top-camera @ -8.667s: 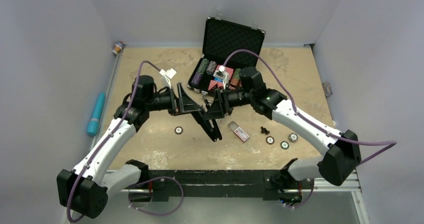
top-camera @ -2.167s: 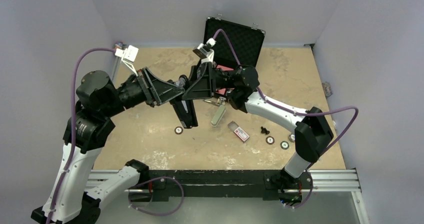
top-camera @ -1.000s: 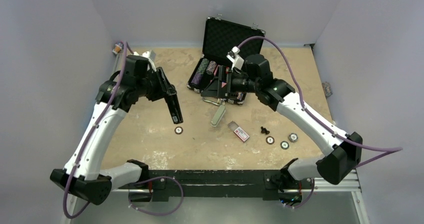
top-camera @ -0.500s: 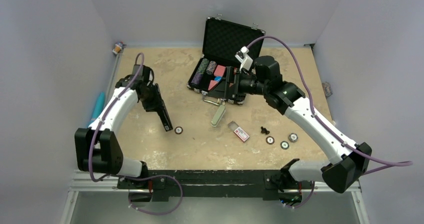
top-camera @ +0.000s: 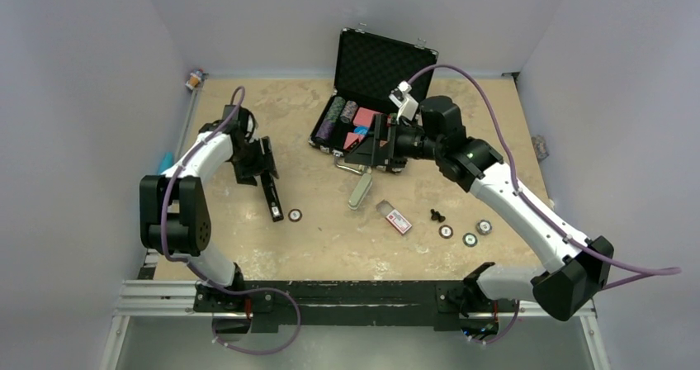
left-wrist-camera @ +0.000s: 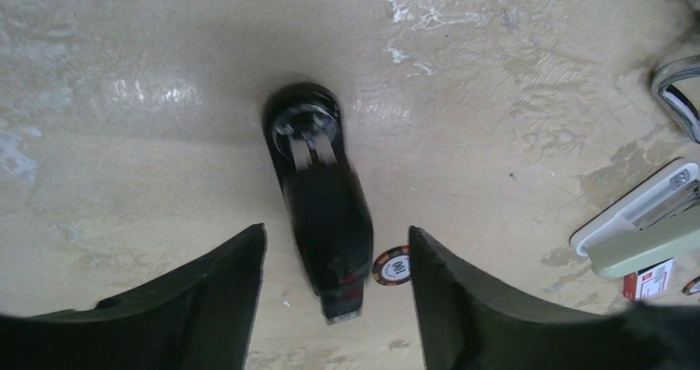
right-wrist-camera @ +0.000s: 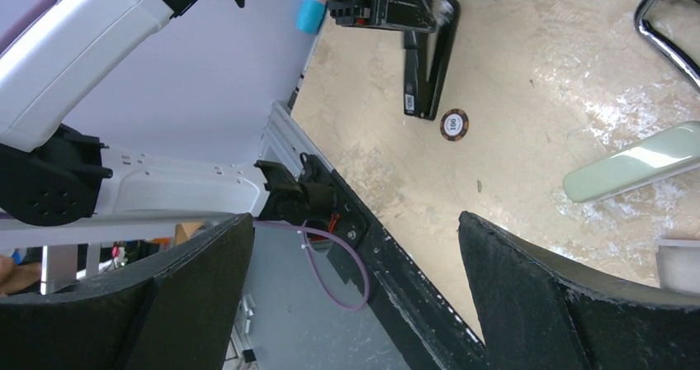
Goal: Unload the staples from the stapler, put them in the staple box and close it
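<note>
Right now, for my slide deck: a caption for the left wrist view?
Open left gripper over the black stapler on the table, poker chip beside its nose.

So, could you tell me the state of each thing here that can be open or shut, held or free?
black stapler: lying on the table, not gripped.
left gripper: open, one finger on each side of the black stapler.
right gripper: open, empty.
poker chip case: open, lid standing up.
pale green stapler: lying on the table, free.
</note>
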`<control>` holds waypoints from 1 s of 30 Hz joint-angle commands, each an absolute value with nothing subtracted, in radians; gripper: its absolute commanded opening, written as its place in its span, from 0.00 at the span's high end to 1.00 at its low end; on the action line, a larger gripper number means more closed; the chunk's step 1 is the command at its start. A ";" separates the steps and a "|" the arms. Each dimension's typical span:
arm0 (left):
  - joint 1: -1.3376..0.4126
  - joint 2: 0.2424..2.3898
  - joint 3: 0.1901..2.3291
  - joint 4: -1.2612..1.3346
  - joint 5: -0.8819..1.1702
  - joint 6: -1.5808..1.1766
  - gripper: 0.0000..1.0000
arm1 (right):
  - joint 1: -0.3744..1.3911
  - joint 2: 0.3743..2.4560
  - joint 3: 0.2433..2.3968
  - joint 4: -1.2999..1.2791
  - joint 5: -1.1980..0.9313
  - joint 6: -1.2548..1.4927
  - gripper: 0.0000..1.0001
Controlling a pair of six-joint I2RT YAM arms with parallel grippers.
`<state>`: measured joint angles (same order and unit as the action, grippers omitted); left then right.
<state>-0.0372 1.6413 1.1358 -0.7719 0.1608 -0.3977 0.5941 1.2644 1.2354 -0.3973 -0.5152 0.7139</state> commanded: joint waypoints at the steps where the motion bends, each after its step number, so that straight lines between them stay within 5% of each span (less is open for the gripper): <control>1: -0.030 1.620 1.215 -0.762 0.159 -0.367 0.19 | 0.578 1.214 1.238 -0.378 -0.517 0.704 0.01; 3: -0.030 1.623 1.234 -0.777 0.156 -0.365 0.08 | 0.573 1.213 1.238 -0.380 -0.518 0.700 0.01; 6: -0.029 1.613 1.251 -0.795 0.152 -0.365 0.05 | 0.572 1.214 1.235 -0.378 -0.519 0.698 0.01; 30: -0.034 1.314 1.241 -0.900 0.201 -0.388 0.04 | 0.572 1.051 1.120 -0.368 -0.493 0.746 0.01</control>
